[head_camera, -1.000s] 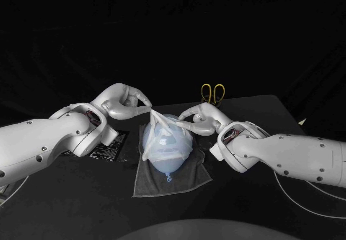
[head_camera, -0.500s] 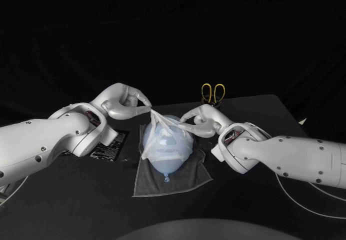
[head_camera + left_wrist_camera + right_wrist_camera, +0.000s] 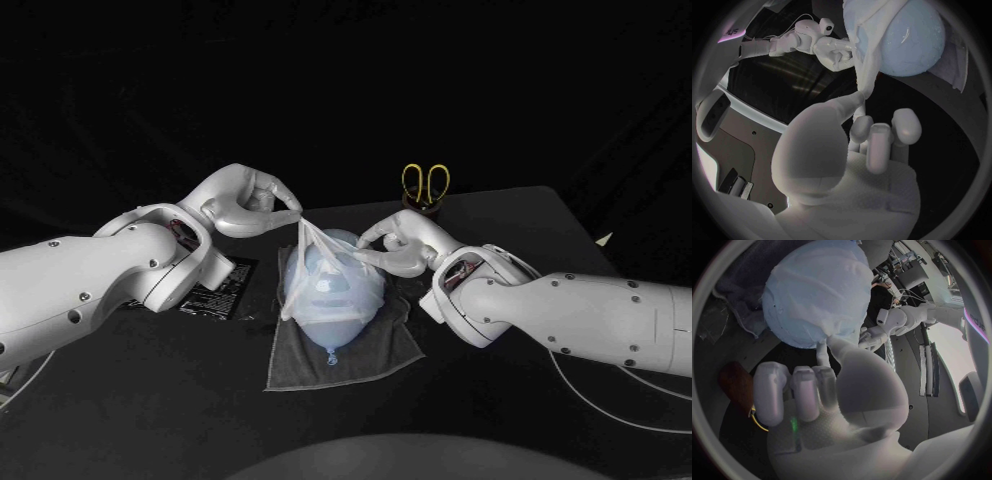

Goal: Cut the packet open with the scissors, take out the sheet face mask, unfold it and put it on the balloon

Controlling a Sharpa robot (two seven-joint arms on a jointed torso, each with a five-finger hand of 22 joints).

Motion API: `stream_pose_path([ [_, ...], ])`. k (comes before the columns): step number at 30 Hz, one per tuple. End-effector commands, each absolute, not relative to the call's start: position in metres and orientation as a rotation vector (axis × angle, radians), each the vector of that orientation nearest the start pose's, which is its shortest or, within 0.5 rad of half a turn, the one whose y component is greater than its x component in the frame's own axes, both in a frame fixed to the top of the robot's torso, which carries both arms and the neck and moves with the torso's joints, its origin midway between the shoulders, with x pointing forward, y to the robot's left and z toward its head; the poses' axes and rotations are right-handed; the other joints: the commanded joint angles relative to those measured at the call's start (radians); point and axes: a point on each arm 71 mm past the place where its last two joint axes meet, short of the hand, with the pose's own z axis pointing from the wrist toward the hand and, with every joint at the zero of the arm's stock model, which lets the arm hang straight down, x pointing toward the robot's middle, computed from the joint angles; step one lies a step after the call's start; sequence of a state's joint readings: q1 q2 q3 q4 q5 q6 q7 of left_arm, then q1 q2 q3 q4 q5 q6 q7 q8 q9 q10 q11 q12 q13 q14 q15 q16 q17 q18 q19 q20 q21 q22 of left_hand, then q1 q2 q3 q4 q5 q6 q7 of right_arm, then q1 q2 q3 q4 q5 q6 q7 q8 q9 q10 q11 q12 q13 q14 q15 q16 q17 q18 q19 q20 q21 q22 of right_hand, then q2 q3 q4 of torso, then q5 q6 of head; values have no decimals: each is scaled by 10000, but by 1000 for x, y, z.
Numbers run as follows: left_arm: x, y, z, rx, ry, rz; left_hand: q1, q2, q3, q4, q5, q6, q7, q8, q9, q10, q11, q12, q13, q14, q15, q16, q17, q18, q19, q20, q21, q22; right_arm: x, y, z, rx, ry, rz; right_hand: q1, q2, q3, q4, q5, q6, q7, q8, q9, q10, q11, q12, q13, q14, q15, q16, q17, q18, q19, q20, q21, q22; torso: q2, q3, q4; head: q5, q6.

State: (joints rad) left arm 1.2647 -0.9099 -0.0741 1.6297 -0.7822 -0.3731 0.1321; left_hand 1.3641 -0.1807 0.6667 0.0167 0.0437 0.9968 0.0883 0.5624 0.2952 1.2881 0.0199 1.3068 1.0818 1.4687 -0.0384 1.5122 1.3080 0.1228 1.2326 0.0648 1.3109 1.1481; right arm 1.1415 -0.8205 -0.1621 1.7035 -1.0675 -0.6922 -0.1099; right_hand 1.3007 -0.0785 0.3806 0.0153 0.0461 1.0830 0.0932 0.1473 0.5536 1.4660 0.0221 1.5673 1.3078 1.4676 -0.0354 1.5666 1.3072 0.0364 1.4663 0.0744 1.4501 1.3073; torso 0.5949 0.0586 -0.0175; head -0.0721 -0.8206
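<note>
We see a pale blue balloon (image 3: pixel 335 295) lying on a grey cloth (image 3: pixel 353 360) in the middle of the black table (image 3: pixel 519 215). Its knot points toward the robot. The thin white mask (image 3: pixel 310 270) is open and lies over the top of the balloon, so the blue shows through it. The far end of the mask is not down on the balloon. It is pulled up off it to a point.

The left hand (image 3: pixel 253 200) is up above the far end of the balloon. It pinches that raised tip of the mask between its thumb and a finger, and the other fingers are curled in. The right hand (image 3: pixel 401 240) is just beside the balloon on the other side. Its fingertips pinch the edge of the mask there, right against the balloon. The mask is stretched tight between the two hands.

The black packet (image 3: pixel 224 288) lies flat on the table next to the cloth, under the left arm. The scissors (image 3: pixel 426 182), with yellow handles, are at the far side of the table, behind the right hand and well apart from the balloon.
</note>
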Motion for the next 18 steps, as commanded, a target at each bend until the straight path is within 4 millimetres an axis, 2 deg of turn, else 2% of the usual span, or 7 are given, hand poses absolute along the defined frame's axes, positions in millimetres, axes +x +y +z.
stream_pose_path([
  [1, 471, 201, -153, -3405, 16384, -11465, 26, 104, 21, 2, 50, -15, 61, 37, 761, 70, -33, 68, 17, 402, -43, 53, 475, -191, 64, -29, 65, 15, 422, -156, -229, 3000, 16528, 8943, 189, 91, 48, -129, 26, 236, -109, 115, 21, 1048, -135, 35, 2630, 1032, -126, 42, 2636, -97, 564, -111, 88, 2282, -4, -2, -7, 7, -8],
  [4, 471, 201, -153, -3402, 16398, -11467, 26, 104, 21, 2, 50, -15, 61, 37, 761, 70, -33, 68, 17, 402, -43, 53, 475, -191, 64, -29, 65, 15, 422, -156, -227, 3157, 16306, 9080, 420, 196, 168, -348, 27, 479, -279, 278, 67, 1048, -284, 35, 2630, 1032, -249, 42, 2636, -118, 607, -222, 181, 2311, -10, 0, -10, 12, -18],
  [9, 471, 201, -153, -3393, 16432, -11461, 26, 104, 21, 2, 50, -15, 61, 37, 761, 70, -33, 68, 17, 402, -43, 53, 475, -191, 64, -29, 65, 15, 421, -158, -224, 3626, 15816, 9406, 479, 217, 323, -529, 28, 653, -321, 470, 162, 1048, -333, 35, 2630, 1032, -301, 42, 2636, -116, 604, -302, 167, 2307, -9, 1, -4, 14, -18],
  [18, 471, 201, -154, -3355, 16525, -11415, 7, 104, 41, -5, 50, -29, 61, 54, 781, 69, -32, 67, 12, 404, -42, 54, 478, -191, 64, -29, 66, 15, 417, -166, -220, 4614, 15502, 9736, 395, 231, 450, -583, 27, 687, -336, 578, 232, 1048, -347, 35, 2630, 1032, -315, 42, 2636, -107, 587, -333, 124, 2293, -11, 7, -10, 31, -7],
])
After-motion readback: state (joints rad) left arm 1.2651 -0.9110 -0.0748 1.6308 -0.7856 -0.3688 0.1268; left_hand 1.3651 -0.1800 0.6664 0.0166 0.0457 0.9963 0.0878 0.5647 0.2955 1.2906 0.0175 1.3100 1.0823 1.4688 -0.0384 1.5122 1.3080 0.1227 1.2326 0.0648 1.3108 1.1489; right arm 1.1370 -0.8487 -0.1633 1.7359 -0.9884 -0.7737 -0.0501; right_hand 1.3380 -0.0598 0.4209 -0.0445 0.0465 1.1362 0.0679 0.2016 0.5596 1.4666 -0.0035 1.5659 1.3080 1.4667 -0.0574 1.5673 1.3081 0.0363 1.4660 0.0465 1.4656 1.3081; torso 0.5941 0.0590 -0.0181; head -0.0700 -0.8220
